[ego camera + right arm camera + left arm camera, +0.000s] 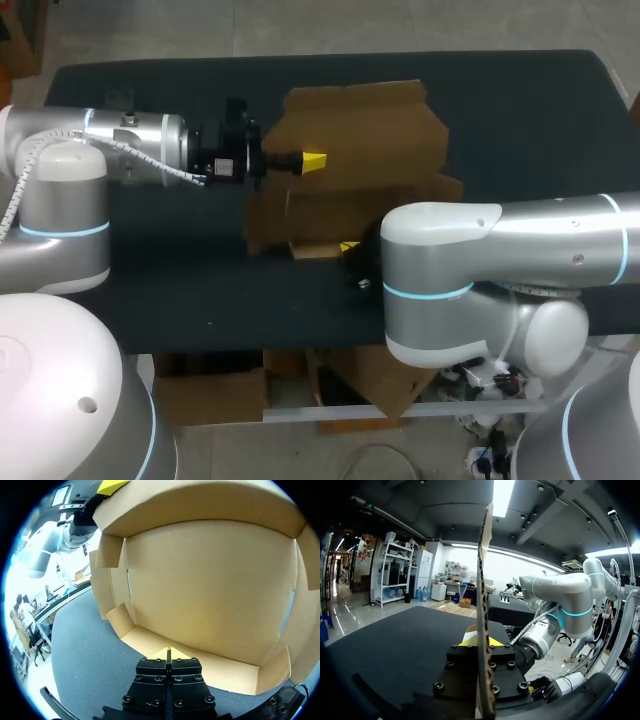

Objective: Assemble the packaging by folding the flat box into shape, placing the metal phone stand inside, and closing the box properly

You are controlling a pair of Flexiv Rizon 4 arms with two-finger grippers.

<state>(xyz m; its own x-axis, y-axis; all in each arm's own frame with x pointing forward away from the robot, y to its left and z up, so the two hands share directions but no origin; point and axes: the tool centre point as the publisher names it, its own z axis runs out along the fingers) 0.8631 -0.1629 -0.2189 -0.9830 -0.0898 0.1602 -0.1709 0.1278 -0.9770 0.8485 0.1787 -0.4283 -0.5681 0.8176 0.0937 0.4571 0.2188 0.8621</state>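
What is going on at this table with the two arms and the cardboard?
Both arms are working on the cardboard box, which is partly folded: its panels are raised and the top is open. The left pincer is shut on an upright panel at the box's left side, with the cardboard edge passing between its fingers. The right pincer has its fingers together, tips against the low near flap. No phone stand shows inside the box.

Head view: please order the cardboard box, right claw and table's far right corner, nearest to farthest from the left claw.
1. cardboard box: gripped in the left claw.
2. right claw: at the box's near edge.
3. table's far right corner: well past the box.
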